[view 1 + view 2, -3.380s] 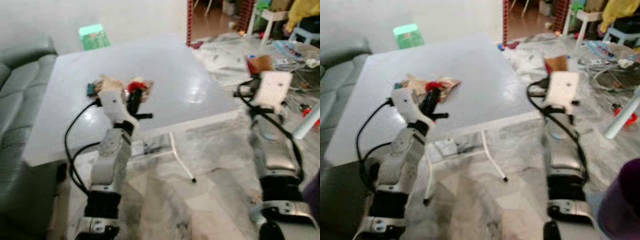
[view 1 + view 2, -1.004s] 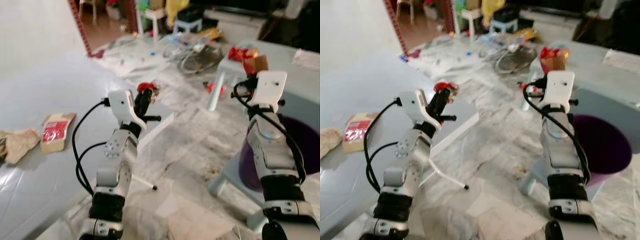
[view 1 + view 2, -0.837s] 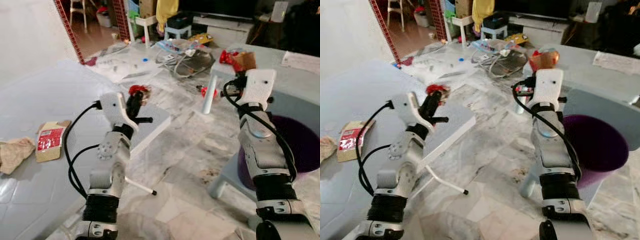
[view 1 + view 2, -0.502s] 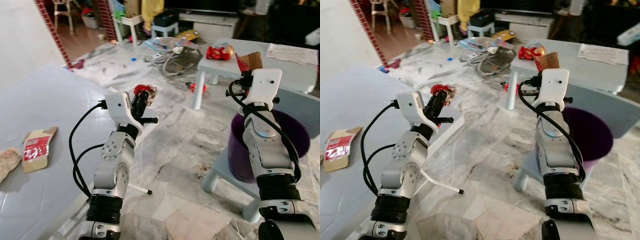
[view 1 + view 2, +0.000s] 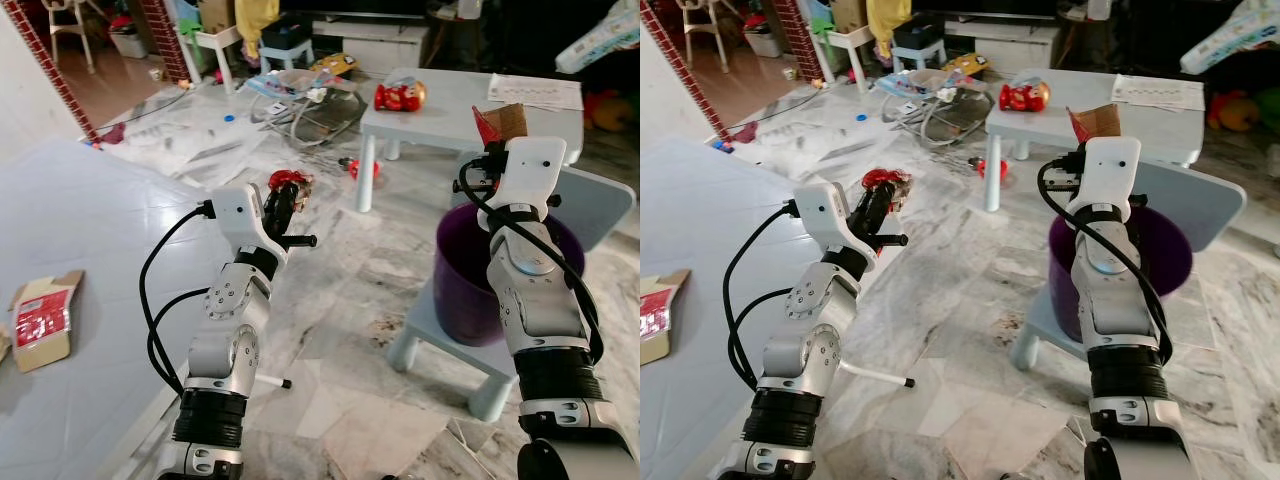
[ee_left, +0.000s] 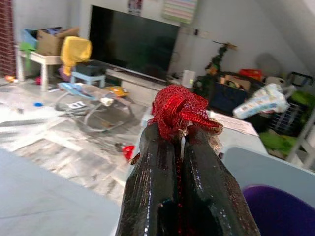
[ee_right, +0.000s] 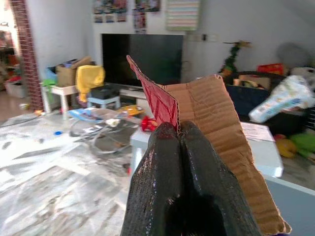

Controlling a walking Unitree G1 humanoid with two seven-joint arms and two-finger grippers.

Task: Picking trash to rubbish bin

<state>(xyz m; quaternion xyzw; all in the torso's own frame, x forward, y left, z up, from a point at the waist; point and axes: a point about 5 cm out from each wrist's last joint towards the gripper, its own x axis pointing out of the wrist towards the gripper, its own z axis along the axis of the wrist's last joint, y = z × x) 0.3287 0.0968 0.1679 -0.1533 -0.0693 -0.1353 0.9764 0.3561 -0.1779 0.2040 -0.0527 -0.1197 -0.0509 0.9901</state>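
Carrying step: the left gripper [image 6: 179, 135] clenches crumpled red mesh trash [image 6: 178, 105] and the right gripper [image 7: 178, 129] clenches a torn brown cardboard piece [image 7: 209, 110] near the round purple plastic bin [image 5: 470, 290]; next likely releasing both over that bin

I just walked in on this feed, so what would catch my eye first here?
Both arms are raised with trash pinched: the left pincer holds a red mesh scrap, the right pincer a torn cardboard piece. Just ahead on the right, a purple bin sits on a pale blue stool.
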